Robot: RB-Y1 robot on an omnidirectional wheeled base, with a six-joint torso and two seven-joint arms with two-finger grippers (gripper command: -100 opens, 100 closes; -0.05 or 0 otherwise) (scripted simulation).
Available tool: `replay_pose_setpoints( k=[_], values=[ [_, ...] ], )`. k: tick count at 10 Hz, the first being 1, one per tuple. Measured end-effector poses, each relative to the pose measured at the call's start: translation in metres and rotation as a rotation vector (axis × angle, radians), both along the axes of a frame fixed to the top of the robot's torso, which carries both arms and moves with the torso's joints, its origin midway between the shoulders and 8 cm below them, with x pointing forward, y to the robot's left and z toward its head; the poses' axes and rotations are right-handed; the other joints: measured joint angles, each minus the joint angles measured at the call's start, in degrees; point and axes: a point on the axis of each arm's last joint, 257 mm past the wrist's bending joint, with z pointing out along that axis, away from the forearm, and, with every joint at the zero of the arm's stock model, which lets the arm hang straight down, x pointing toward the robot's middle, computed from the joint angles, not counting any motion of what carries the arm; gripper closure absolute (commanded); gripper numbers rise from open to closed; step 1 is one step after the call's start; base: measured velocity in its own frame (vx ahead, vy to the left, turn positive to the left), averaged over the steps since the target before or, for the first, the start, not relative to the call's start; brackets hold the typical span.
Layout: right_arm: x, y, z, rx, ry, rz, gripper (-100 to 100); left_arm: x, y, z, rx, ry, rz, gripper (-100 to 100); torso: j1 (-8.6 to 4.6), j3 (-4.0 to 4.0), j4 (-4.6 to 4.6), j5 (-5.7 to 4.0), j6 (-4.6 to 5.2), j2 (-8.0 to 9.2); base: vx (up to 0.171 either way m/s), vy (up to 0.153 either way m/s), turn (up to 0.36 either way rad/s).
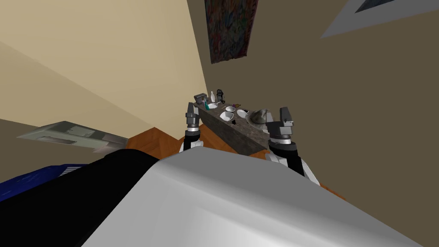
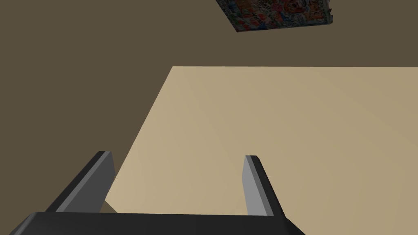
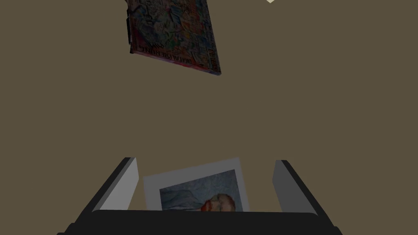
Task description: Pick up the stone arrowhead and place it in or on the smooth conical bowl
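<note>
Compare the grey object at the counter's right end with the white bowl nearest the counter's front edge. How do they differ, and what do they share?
Colour: the grey object is mid-grey, while the white bowl is plain white.
Size: the grey object looks clearly larger than the white bowl.
Shape: the white bowl shows a round, open hollow, while the grey object looks lumpy and its form is hard to read.
Shared: both rest on the dark counter.

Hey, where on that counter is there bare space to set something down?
There is a bare strip of the counter along its near edge, between the small dark piece and the big grey cone-shaped piece. It is crowded toward the far end, with white bowls and bottles.
</note>
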Motion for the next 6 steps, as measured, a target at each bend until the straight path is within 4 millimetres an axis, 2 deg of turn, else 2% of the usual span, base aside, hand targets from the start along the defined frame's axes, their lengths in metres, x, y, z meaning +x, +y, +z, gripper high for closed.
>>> replay_pose_setpoints(
  k=[2,6],
  values=[
    [0.006,0.005,-0.009,-0.052,0.026,0.017,-100,0.0,0.0,0.0,0.0,0.0,0.0,0,0.05,-0.04,-0.01,0.01,-0.01,-0.09,-0.054,-0.013,0.056],
    [0.022,0.012,-0.048,-0.182,0.108,0.044,-100,0.0,0.0,0.0,0.0,0.0,0.0,0,0.05,-0.07,-0.02,0.01,-0.01,-0.12,-0.054,-0.016,0.084]
  ],
)
